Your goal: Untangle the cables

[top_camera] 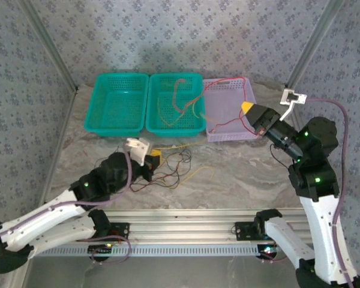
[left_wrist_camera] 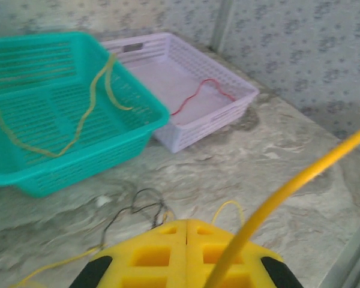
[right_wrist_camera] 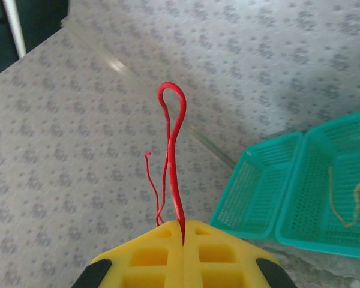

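top / table: marble table [top_camera: 240,174], three baskets in a row along the 12 o'clock edge
top / baskets: left teal basket [top_camera: 114,129] at 11 o'clock, middle teal basket [top_camera: 174,130] at 12, lavender basket [top_camera: 231,135] at 1, walls touching
top / tangle: cable tangle [top_camera: 171,171] of red, black and yellow strands on the table near 7 o'clock, just at 3 o'clock of the left gripper [top_camera: 151,157]
top / right: right gripper [top_camera: 247,107] raised over the lavender basket's 3 o'clock rim; red cable [top_camera: 219,126] runs from its tip down into that basket
left wrist / jaws: left gripper [left_wrist_camera: 186,252] clenched, yellow fingers [left_wrist_camera: 150,255] meeting at the seam; cannot tell whether a strand is pinched
left wrist / cables: near yellow cable [left_wrist_camera: 300,180] blurred, crossing toward 2 o'clock; black cable [left_wrist_camera: 138,207] on the marble at 11 o'clock of the tip; yellow cable [left_wrist_camera: 90,102] in the teal basket; red cable [left_wrist_camera: 201,96] in the lavender basket
right wrist / jaws: right gripper [right_wrist_camera: 183,240] clenched on the red cable [right_wrist_camera: 171,120], whose loop stands up at 12 o'clock
right wrist / baskets: both teal baskets at 3 o'clock, yellow cable [right_wrist_camera: 345,198] in the nearer one
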You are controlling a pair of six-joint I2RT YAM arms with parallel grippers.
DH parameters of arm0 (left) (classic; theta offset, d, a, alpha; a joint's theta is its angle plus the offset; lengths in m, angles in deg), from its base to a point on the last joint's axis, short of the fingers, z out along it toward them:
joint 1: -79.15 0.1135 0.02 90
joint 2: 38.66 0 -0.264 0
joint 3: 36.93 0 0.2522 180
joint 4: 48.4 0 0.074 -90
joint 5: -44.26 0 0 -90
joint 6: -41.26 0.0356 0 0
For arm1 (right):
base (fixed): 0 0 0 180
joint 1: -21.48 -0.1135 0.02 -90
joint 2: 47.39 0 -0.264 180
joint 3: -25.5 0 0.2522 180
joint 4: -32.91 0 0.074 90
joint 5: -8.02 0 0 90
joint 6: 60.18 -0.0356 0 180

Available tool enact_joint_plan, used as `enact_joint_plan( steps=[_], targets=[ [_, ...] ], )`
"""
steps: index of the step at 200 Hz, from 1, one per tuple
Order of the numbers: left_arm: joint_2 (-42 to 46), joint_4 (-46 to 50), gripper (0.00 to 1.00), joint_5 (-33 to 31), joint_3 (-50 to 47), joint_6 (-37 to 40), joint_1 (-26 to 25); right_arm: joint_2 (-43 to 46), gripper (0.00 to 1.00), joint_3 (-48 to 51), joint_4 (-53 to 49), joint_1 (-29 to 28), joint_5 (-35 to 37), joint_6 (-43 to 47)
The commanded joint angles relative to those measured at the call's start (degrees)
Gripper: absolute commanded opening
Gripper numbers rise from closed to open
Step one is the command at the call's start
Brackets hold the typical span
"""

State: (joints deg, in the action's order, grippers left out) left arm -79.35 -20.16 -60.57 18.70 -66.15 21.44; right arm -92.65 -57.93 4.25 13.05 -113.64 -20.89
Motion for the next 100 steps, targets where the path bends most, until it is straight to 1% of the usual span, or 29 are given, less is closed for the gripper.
enact_joint_plan(
  steps=[1, 12, 23, 40, 48, 64, 76, 90, 100],
  targets=[
    [4.19, 10.4, 0.0, -8.09, 2.97, -1.93, 0.73, -1.04, 0.0, 2.98, 3.62, 5.12, -4.6, -5.01],
    [5.85, 11.89, 0.0, -9.61, 3.79, -2.35, 1.25, -1.54, 0.0, 3.73, 3.74, 6.43, -4.6, -5.41],
    [6.64, 12.52, 0.0, -9.52, 5.14, -2.41, 1.92, -1.68, 0.0, 4.14, 3.82, 7.04, -3.89, -4.36],
    [4.95, 14.48, 0.0, -8.93, 9.54, -2.08, 2.25, -1.79, 0.0, 4.53, 3.02, 7.55, -2.11, -2.96],
    [3.51, 15.58, 0.0, -8.61, 12.3, -1.86, 2.24, -1.89, 0.0, 4.02, 1.7, 7.72, -0.67, -0.81],
    [0.26, 17.33, 0.0, -7.46, 18.02, -1.19, 2.25, -1.7, 0.0, 2.22, -2.64, 7.78, 5.6, 5.17],
    [-1.9, 18.26, 0.0, -7.31, 22.28, -0.84, 2.25, -1.25, 0.0, 1.83, -6.57, 7.68, 12.58, 9.2],
    [-4.63, 19.19, 0.0, -7.58, 27.56, 0.33, 2.25, -0.86, 0.0, 2.53, -8.51, 7.66, 20.33, 11.28],
    [-6.93, 20.23, 0.0, -7.67, 31.88, 1.48, 2.24, -1.17, 0.0, 3.8, -8.73, 7.68, 24.0, 12.41]
  ],
)
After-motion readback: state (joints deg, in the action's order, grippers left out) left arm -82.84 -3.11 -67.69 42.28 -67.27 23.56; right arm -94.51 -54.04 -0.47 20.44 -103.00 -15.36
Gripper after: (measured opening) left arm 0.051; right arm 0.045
